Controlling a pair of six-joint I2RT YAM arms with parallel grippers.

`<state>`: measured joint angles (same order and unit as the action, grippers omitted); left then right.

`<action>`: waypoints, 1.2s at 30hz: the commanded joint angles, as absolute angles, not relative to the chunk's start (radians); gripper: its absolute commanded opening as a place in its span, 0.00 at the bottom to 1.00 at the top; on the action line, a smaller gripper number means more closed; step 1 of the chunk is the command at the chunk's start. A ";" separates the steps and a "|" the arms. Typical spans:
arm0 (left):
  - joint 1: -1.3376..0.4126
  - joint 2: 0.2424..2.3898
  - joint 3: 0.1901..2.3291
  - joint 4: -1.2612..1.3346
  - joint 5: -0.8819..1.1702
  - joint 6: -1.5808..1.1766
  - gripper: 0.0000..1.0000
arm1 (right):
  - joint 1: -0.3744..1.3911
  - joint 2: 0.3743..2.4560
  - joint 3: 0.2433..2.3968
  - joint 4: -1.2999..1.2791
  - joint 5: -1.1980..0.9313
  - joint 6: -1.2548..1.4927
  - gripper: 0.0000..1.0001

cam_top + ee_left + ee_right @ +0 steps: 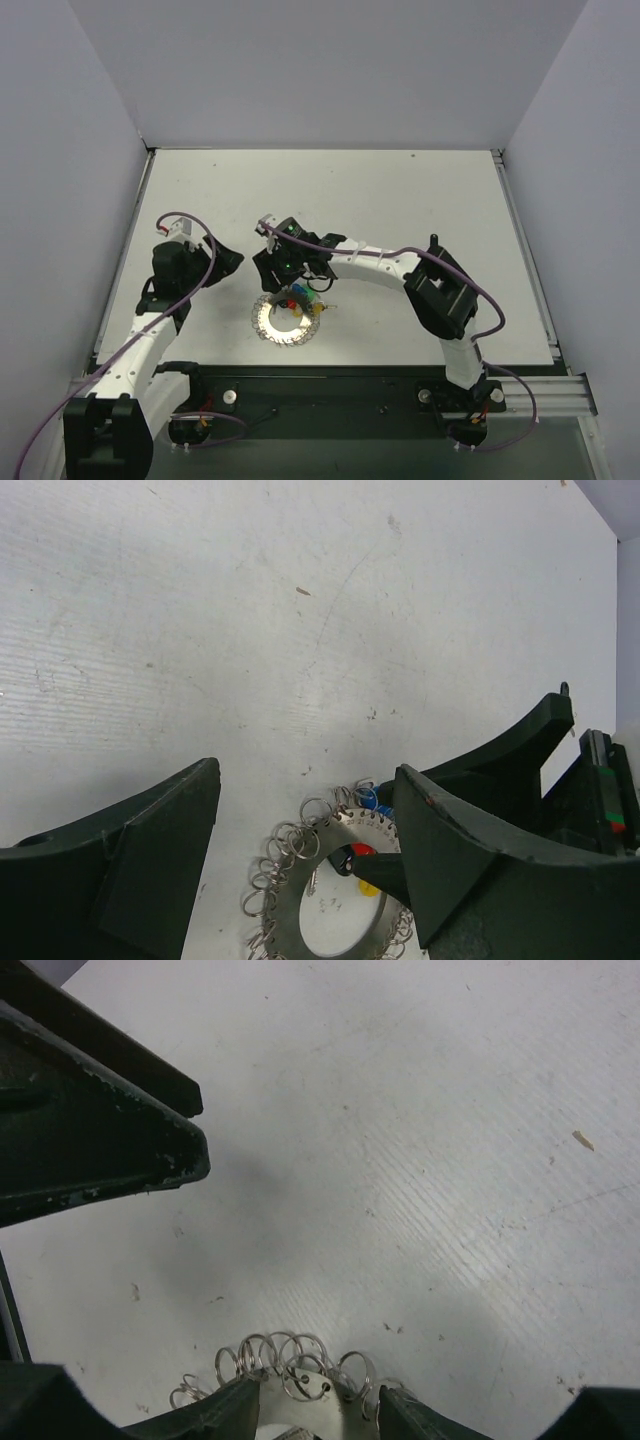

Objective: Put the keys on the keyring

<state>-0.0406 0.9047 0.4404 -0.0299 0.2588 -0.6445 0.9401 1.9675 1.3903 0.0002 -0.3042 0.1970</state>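
Left tool [305, 780] released wide — right tool [292, 284], grip unclear, crowds keys [360, 865] on keyring [322, 888].

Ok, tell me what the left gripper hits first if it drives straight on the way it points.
Probably the right gripper, just ahead; the keyring lies lower in the gap between the fingers of the open left gripper. Depth is unclear; the rim could catch first.

**Even overhead light, dark close-ups**

Soft light from above keeps the desk [400, 200] bright, with only faint shadows. The keyring [285, 320] glares white in the top view. In the wrist views the end effector fingers [130, 870] look near-black and slightly soft. A broad grey shadow crosses the desk in the right wrist view.
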 commanded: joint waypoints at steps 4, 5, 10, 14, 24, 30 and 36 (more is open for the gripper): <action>-0.015 0.948 0.522 -0.043 0.339 -0.635 0.79 | 0.945 2.029 1.473 -0.038 -0.256 0.207 0.47; -0.014 0.950 0.529 -0.046 0.347 -0.632 0.79 | 0.946 2.031 1.473 -0.038 -0.258 0.206 0.46; -0.006 0.957 0.540 -0.058 0.357 -0.617 0.79 | 0.969 2.019 1.457 -0.018 -0.330 0.150 0.44; -0.006 0.966 0.554 -0.067 0.388 -0.608 0.79 | 1.000 2.005 1.444 -0.015 -0.359 0.080 0.45; 0.037 1.014 0.650 -0.147 0.443 -0.560 0.78 | 1.038 2.014 1.437 -0.009 -0.364 0.009 0.53; 0.046 1.022 0.680 -0.173 0.448 -0.535 0.78 | 1.037 2.037 1.468 -0.009 -0.368 0.026 0.44; 0.051 1.020 0.681 -0.176 0.456 -0.531 0.78 | 1.037 2.071 1.493 -0.009 -0.393 0.040 0.38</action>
